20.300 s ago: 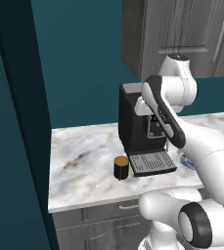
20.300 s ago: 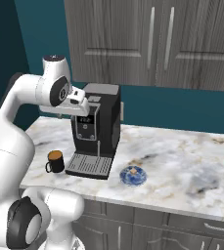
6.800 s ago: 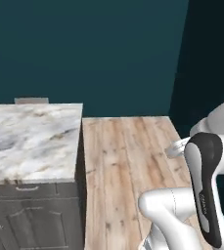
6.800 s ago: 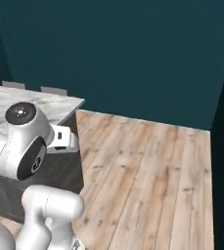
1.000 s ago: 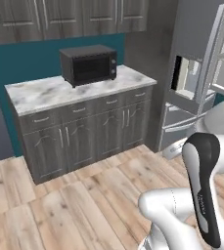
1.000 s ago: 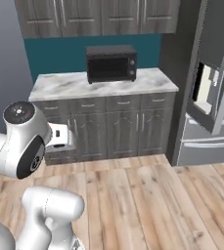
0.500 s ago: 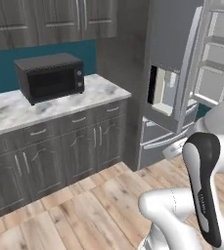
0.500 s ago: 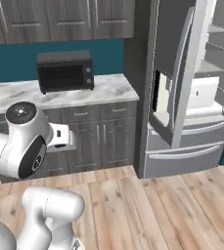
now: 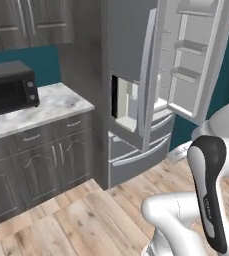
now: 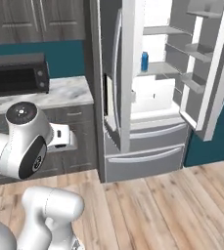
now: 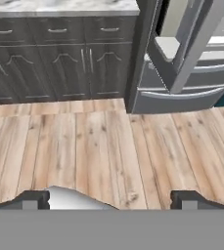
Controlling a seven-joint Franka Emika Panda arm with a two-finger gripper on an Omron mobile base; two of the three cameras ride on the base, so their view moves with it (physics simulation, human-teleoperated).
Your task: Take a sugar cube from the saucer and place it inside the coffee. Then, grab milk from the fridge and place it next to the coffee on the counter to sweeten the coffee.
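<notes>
Fingers (image 11: pixel 111 199) spread wide, empty, above pale plank floor (image 11: pixel 99 146). Blue boxy milk (image 10: pixel 144 61) sits on a fridge (image 10: pixel 152 88) shelf at one o'clock; veined marble worktop (image 10: pixel 59 93) at eleven.

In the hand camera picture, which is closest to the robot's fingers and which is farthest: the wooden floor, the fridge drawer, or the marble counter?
From the gripper, with its fingers wide open:
1. Wooden floor, right in front of it.
2. Fridge drawer, farther off on the right, at the foot of the fridge.
3. Marble counter, farthest, along the top edge above the dark cabinets.
</notes>
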